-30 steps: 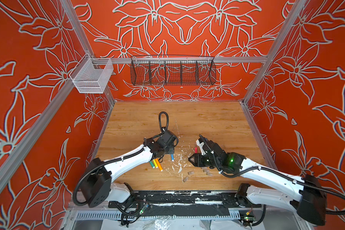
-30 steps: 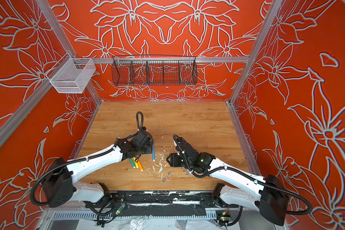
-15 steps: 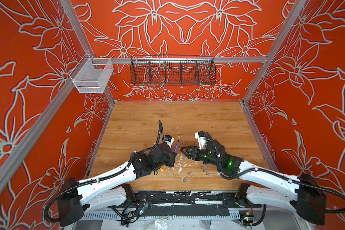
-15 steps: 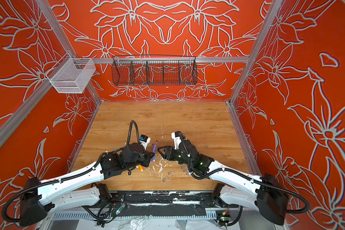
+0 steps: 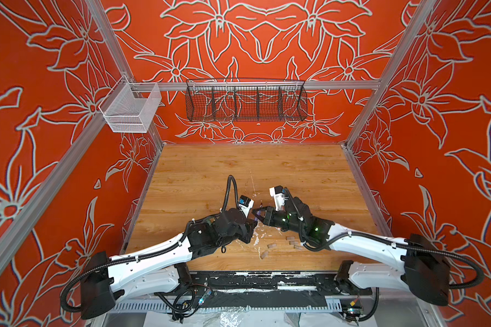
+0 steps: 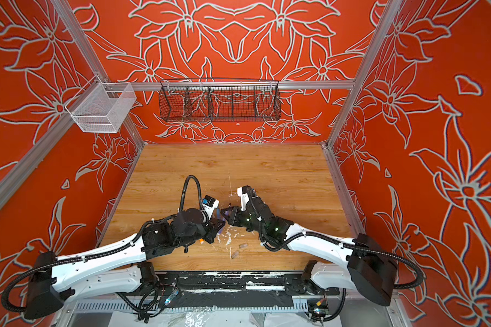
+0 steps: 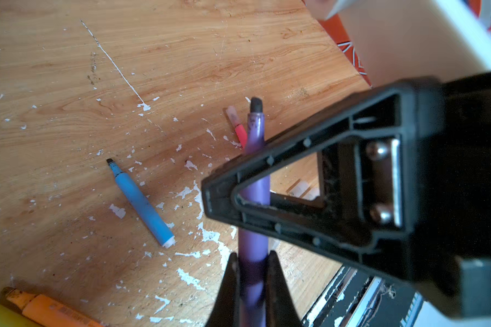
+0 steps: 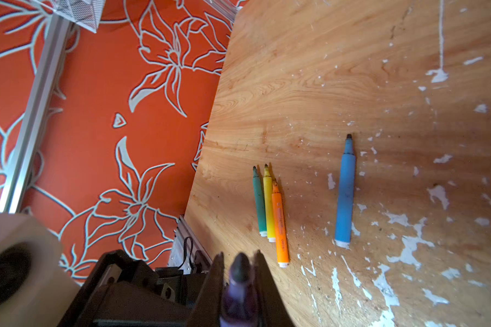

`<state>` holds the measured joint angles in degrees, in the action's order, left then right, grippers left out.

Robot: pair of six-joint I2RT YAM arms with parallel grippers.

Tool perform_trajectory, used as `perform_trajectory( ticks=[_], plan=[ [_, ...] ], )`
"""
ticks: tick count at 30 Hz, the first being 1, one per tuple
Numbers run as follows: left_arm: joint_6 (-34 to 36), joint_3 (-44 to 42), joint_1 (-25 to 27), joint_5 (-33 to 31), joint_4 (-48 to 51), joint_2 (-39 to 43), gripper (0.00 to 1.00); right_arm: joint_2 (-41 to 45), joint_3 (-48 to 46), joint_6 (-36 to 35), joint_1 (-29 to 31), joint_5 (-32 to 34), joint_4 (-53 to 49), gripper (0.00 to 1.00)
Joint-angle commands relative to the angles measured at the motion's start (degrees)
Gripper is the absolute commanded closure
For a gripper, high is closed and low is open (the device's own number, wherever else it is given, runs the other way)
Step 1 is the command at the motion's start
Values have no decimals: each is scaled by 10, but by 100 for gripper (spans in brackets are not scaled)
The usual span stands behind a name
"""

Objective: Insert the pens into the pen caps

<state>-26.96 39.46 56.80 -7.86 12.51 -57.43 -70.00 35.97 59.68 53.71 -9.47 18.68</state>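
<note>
Left gripper (image 7: pixel 253 254): clamped on purple pen (image 7: pixel 255 133) | right gripper (image 8: pixel 239 254): clamped on same pen | pen caps (image 5: pixel 292 240): laid near table's (image 5: pixel 238 170) front edge

Black wire basket (image 5: pixel 245 100), white mesh bin (image 5: pixel 131 109), tabletop (image 5: pixel 238 170)

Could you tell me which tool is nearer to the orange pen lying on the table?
Left, slightly. The left tool holds the purple pen close beside the orange pen; the right tool grips that same pen from the opposite side, farther away.
</note>
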Motion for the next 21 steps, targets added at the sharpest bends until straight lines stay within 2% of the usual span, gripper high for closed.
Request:
perform_trajectory(
  ticks=[1,4,6,13,16,19,20,21],
  plan=[
    [7,-5,4,-4,-25,4,87,1,21,17,11,-5,20,98],
    [12,-9,4,-5,-35,2,73,6,18,23,17,1,22,100],
    [15,-11,4,-8,-42,-1,68,9,16,24,22,6,25,100],
    [26,-9,4,-16,-71,-22,67,10,12,34,42,13,43,100],
    [29,-9,4,-18,-84,-33,71,13,15,33,46,14,40,100],
    [29,-8,4,-26,-90,-40,95,16,15,33,50,17,38,100],
    [27,-7,4,-33,-88,-43,100,18,14,30,50,19,35,97],
    [24,-7,4,-40,-86,-44,100,21,12,29,50,22,28,90]
  ],
)
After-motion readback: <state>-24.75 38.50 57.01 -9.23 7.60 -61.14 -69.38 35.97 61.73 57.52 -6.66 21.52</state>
